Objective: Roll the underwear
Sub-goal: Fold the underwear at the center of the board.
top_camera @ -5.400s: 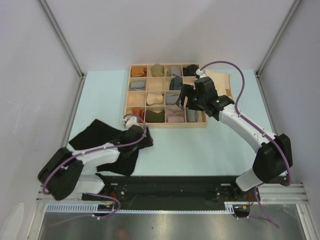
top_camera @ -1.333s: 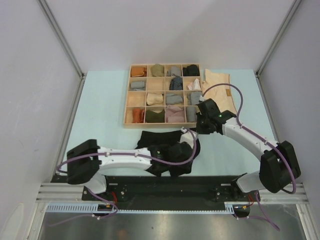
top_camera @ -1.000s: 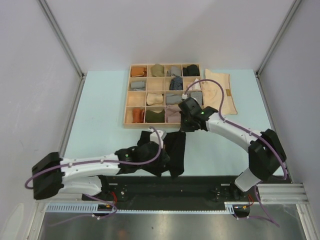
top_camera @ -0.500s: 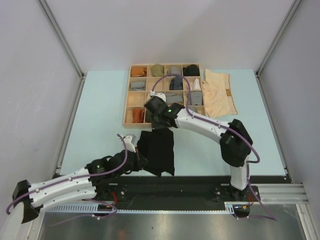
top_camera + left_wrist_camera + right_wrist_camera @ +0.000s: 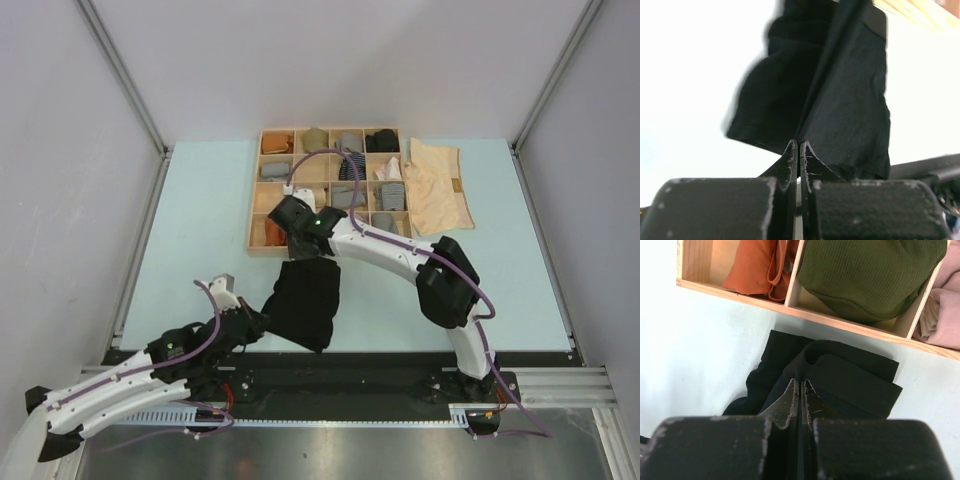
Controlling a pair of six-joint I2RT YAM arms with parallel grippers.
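- Top view: black underwear [image 5: 305,305] lies at table's 6 o'clock, just below tray [image 5: 256,200]. Left gripper [image 5: 262,322] bites its 8 o'clock corner, right gripper [image 5: 304,257] its 12 o'clock edge. Cream underwear [image 5: 438,188] sits at tray's 3 o'clock, untouched.
- Left wrist: fingers together, clamped on the cloth's near edge; the cloth runs off toward 1 o'clock, folded lengthwise.
- Right wrist: fingers together, pinching the folded band; tray's wall is at 12.
- Step, I'd say: laying out and folding, pre-roll. Next move needs the cloth set flat, then rolled from one end.
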